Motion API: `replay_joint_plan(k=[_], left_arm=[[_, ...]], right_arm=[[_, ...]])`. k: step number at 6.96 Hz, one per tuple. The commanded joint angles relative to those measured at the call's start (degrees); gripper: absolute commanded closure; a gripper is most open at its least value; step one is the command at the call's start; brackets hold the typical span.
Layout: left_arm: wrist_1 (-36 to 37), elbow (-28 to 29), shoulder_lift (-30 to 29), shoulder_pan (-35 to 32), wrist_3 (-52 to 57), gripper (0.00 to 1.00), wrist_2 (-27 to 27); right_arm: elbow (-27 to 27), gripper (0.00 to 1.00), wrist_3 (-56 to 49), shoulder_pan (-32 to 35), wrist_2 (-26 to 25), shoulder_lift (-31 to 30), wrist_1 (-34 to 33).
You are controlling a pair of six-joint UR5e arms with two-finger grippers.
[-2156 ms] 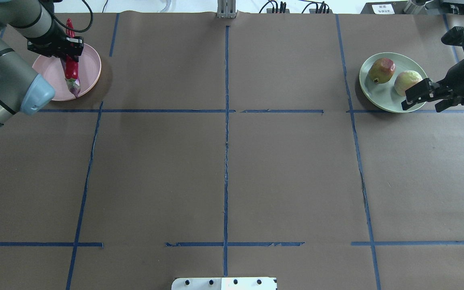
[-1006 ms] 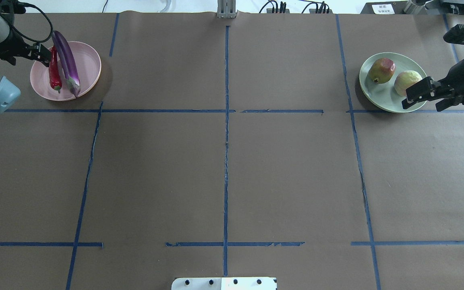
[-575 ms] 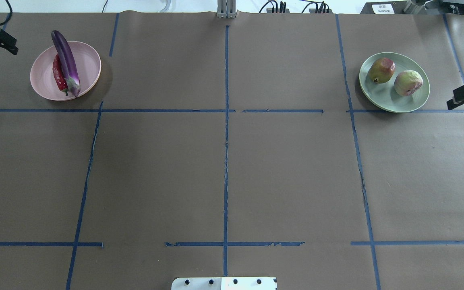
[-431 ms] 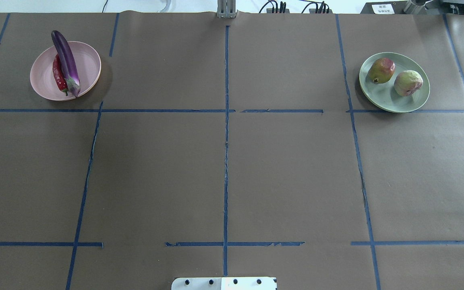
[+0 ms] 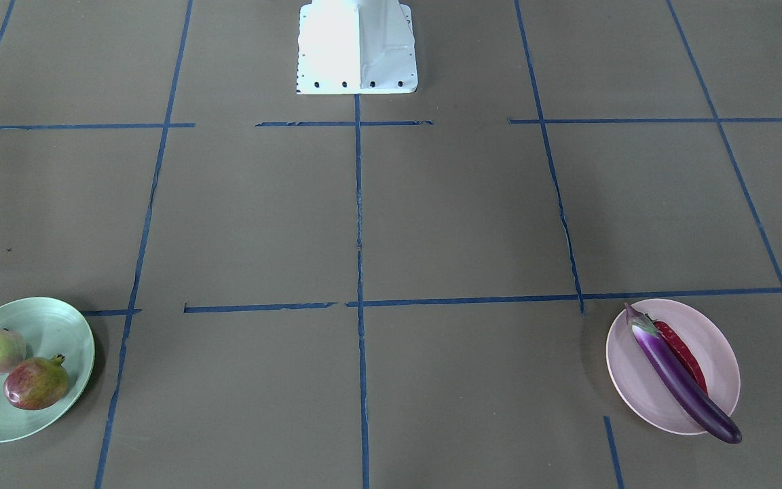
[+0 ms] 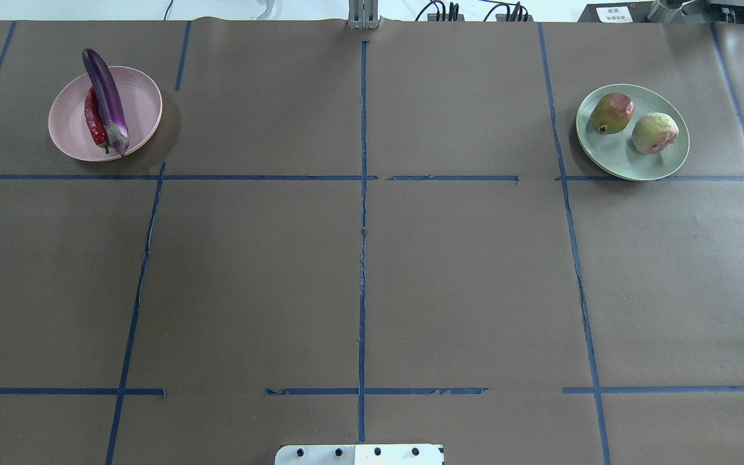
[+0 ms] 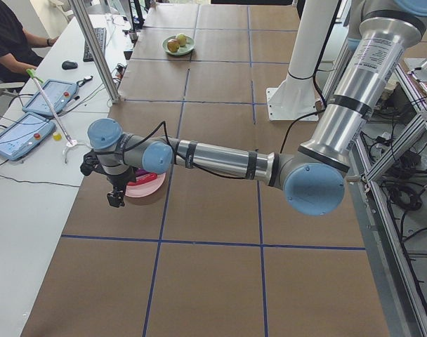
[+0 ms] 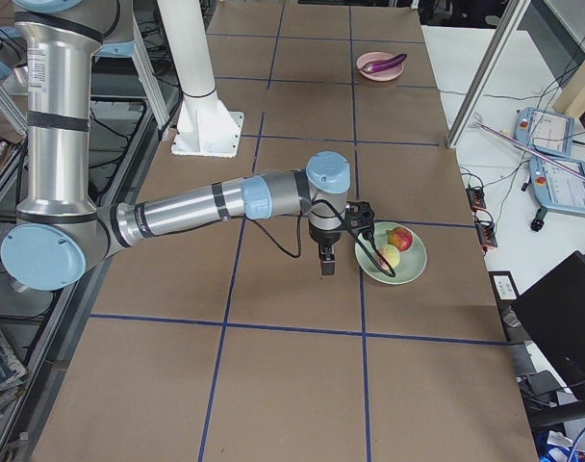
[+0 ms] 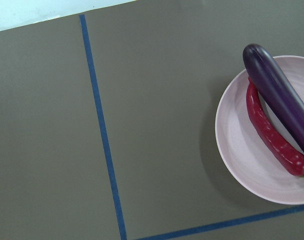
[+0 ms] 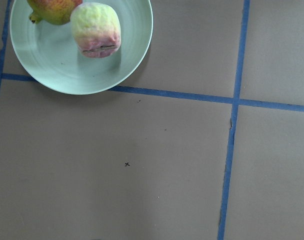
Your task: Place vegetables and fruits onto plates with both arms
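Note:
The purple eggplant (image 6: 107, 100) and the red chili pepper (image 6: 93, 123) lie side by side on the pink plate (image 6: 143, 106) at the far left. The wrinkly ball (image 6: 654, 132) and the red-green fruit (image 6: 612, 112) sit on the mint green plate (image 6: 617, 152) at the far right. Both arms are out of the overhead and front views. In the exterior left view my left gripper (image 7: 115, 196) hangs just beside the pink plate (image 7: 147, 186). In the exterior right view my right gripper (image 8: 326, 265) hangs beside the mint plate (image 8: 408, 265). Both are wide open.
The white base block (image 6: 359, 454) sits at the table's near edge. Blue tape lines cross the brown table. A side table with tablets (image 7: 24, 133) and a seated operator (image 7: 10, 35) lies beyond the far edge, behind aluminium posts (image 7: 94, 49).
The left gripper let go of the chili, which now lies on the pink plate beside the eggplant. Both arms drew back outward and left the overhead view.

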Motion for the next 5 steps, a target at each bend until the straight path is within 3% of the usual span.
replay_joint_plan(k=[1,2,3,5], left_arm=[[5.04,-9.06,7.92,-1.61,0.91,0.0,-2.57],[10.71,-11.0,8.29,-1.69,0.91,0.0,-3.79],[11.29,-14.24,10.82,-1.52,0.91,0.0,-3.63],[9.36,-15.5,12.69,-0.65,1.0,0.0,-3.36]], right_arm=[[0.72,0.0,-2.0,1.45,0.93,-1.44,-1.16],[1.24,0.0,-2.0,1.98,0.93,-2.58,-1.07],[3.07,0.0,-2.0,1.98,1.45,-3.8,-1.33],[3.1,0.0,-1.83,1.98,2.78,-3.21,-1.51]])
